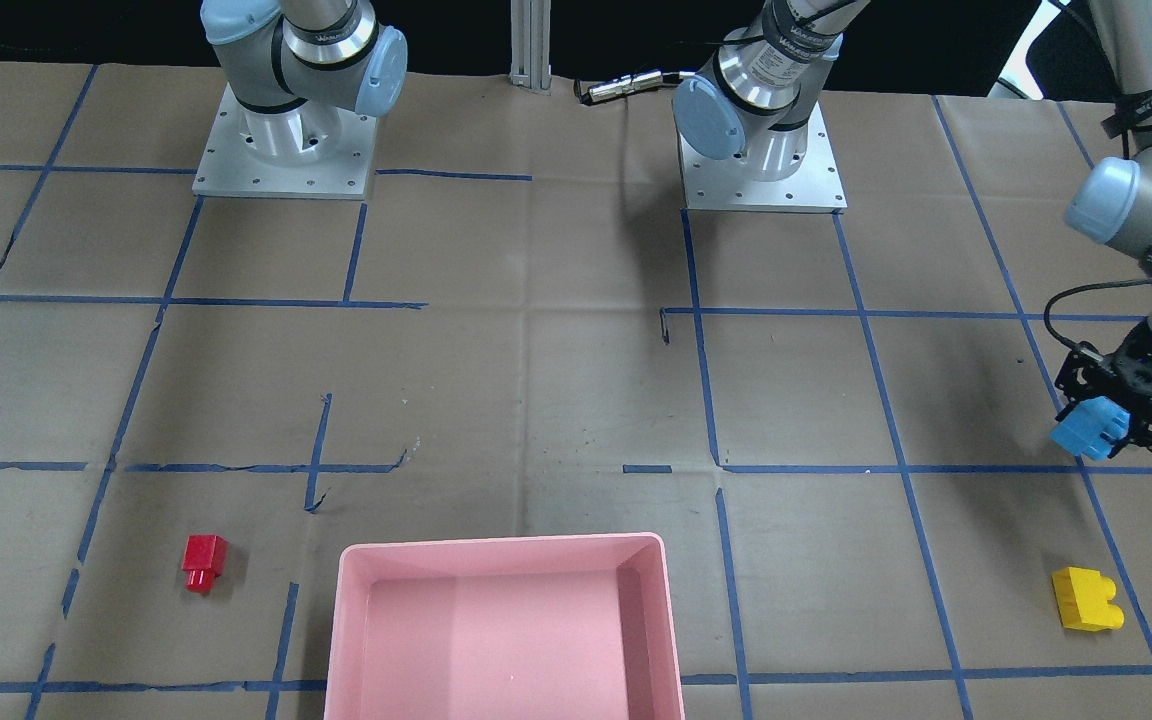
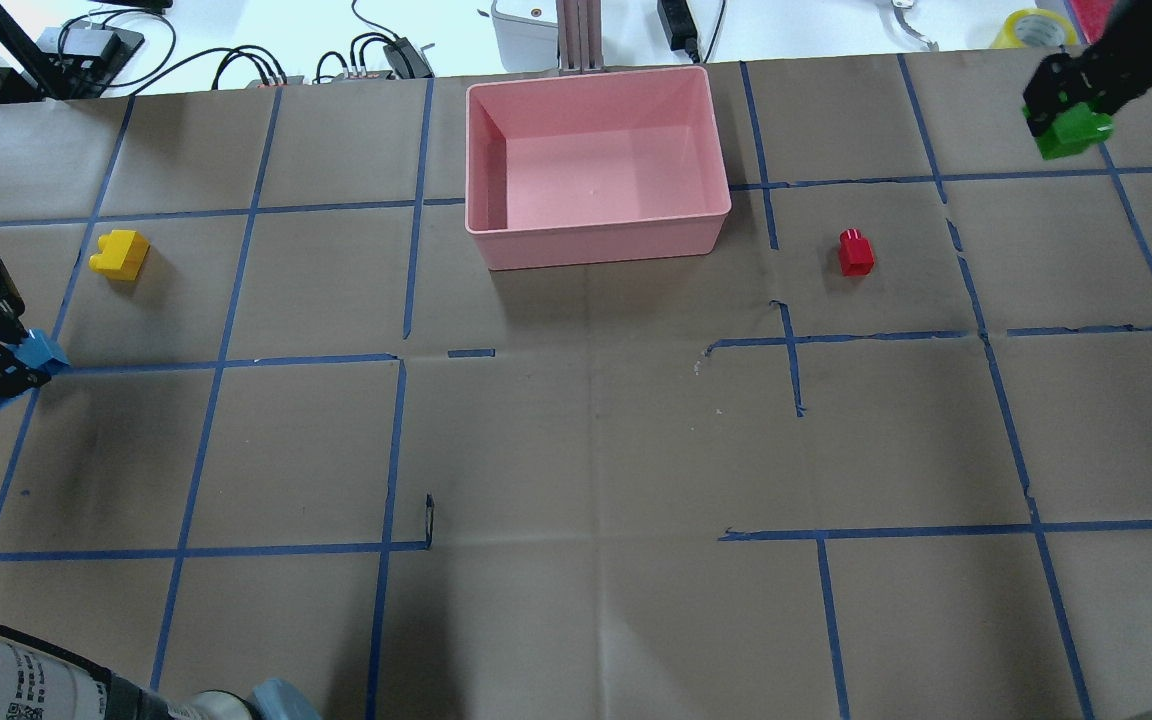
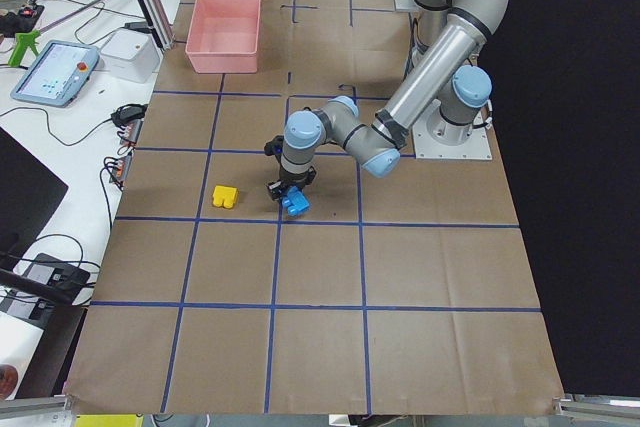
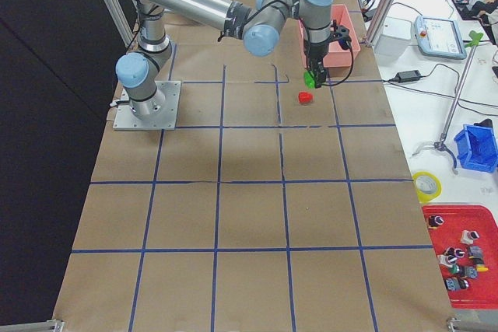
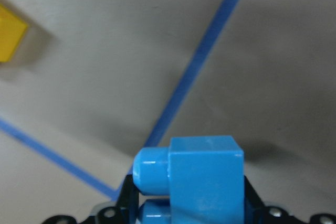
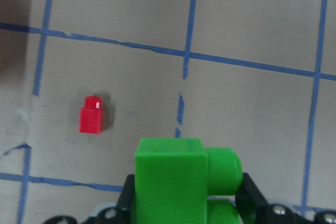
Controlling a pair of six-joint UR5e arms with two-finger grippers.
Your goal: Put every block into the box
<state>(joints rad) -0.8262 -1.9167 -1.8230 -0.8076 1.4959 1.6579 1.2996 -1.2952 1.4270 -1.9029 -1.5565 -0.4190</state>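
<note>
My left gripper (image 2: 6, 365) is shut on the blue block (image 2: 21, 362) and holds it above the table at the far left; the block shows at the bottom middle of the left wrist view (image 5: 205, 177). My right gripper (image 2: 1066, 120) is shut on the green block (image 2: 1071, 135) and holds it up at the far right; it shows large in the right wrist view (image 6: 173, 179). The yellow block (image 2: 119, 252) lies on the table near the left gripper. The red block (image 2: 855, 252) lies right of the pink box (image 2: 596, 240), which stands empty at the table's far middle.
Blue tape lines grid the brown paper table. Cables, a controller box and a tape roll (image 2: 1036, 25) lie beyond the far edge. Both arm bases (image 1: 286, 150) stand at the robot's side.
</note>
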